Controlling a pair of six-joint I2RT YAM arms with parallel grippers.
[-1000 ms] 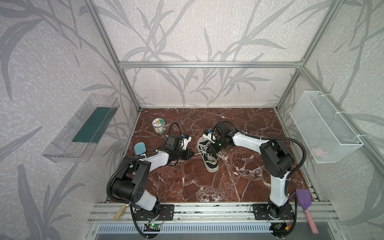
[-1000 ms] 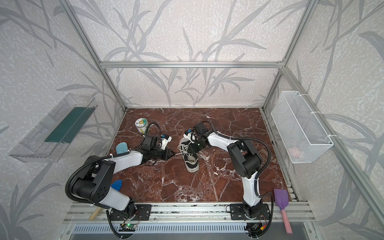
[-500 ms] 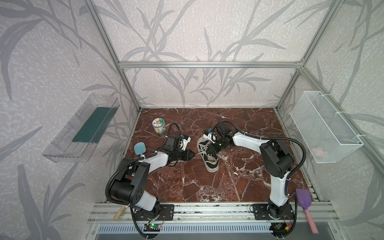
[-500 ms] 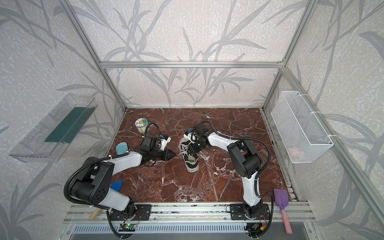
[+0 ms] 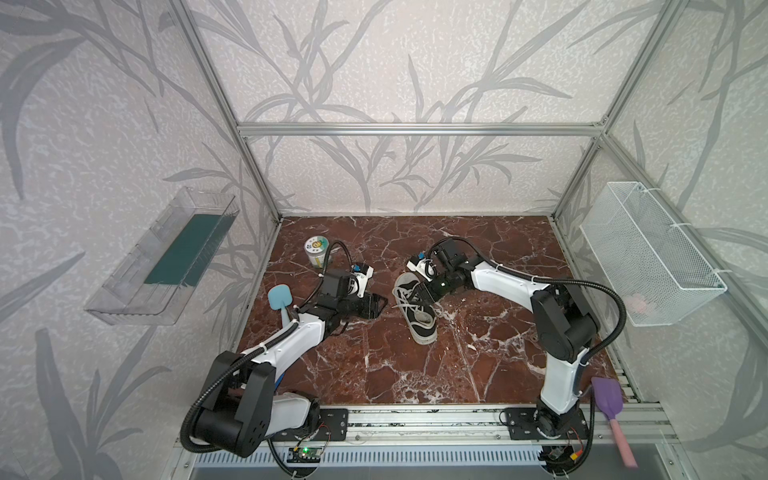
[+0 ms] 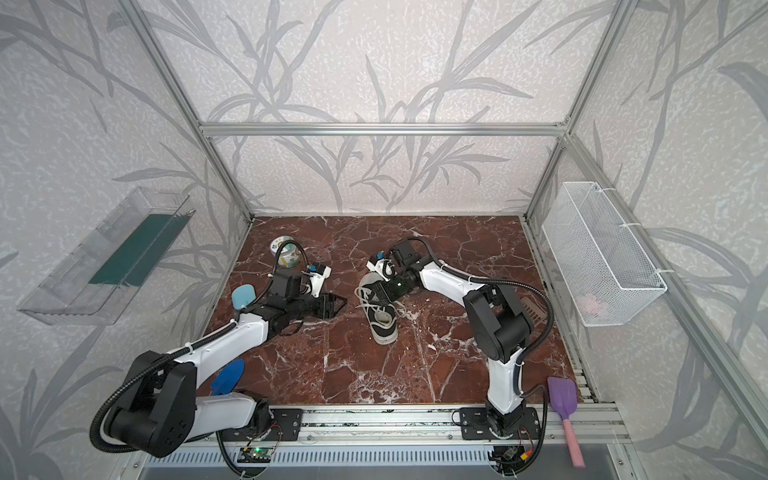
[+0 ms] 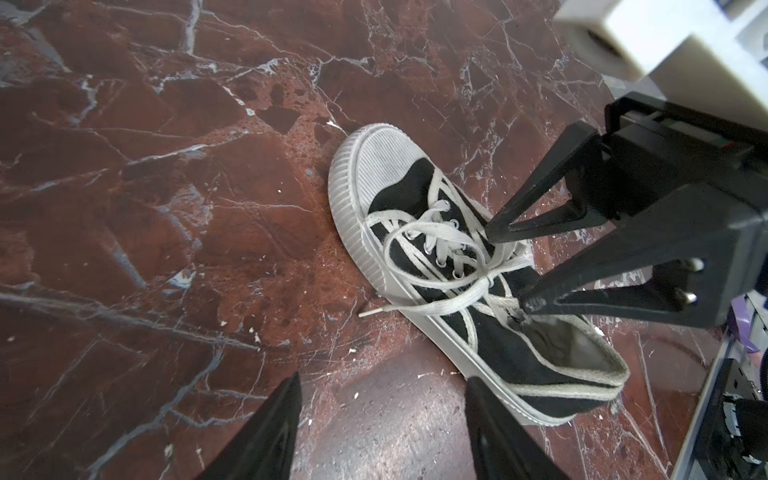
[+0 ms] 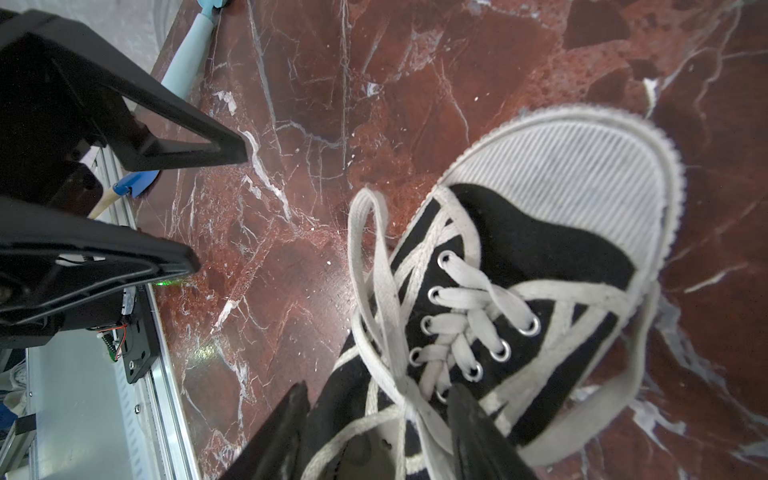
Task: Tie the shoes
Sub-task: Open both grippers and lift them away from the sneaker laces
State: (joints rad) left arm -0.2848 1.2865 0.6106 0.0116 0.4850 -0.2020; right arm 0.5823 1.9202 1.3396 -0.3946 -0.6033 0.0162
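**Sneaker mid-table, both grippers parted around it**

Closest to me runs the aluminium rail that carries both arm bases. A purple spatula lies across its right end, and a dark blue spatula lies by the left arm's shoulder. Beyond the rail spreads the red marble table.

The shoe sits near the middle of that table, upright on its sole. Its white toe cap faces the back wall and its heel faces the rail. Its laces cross in a knot near the tongue. One loop lies on the side facing the left arm, and one tipped end rests on the marble.

The left gripper hangs low just beside the shoe, apart from it. Its fingers are spread wide with only bare marble between them. The right gripper reaches over the laces, its two fingers also parted and straddling the knot. In the left wrist view one fingertip meets the edge of the shoe's opening.

Further back on the left, a light blue spatula shows beside the left arm, and a small round tin stands behind it. A clear plastic tray hangs on the left wall and a white wire basket on the right wall.
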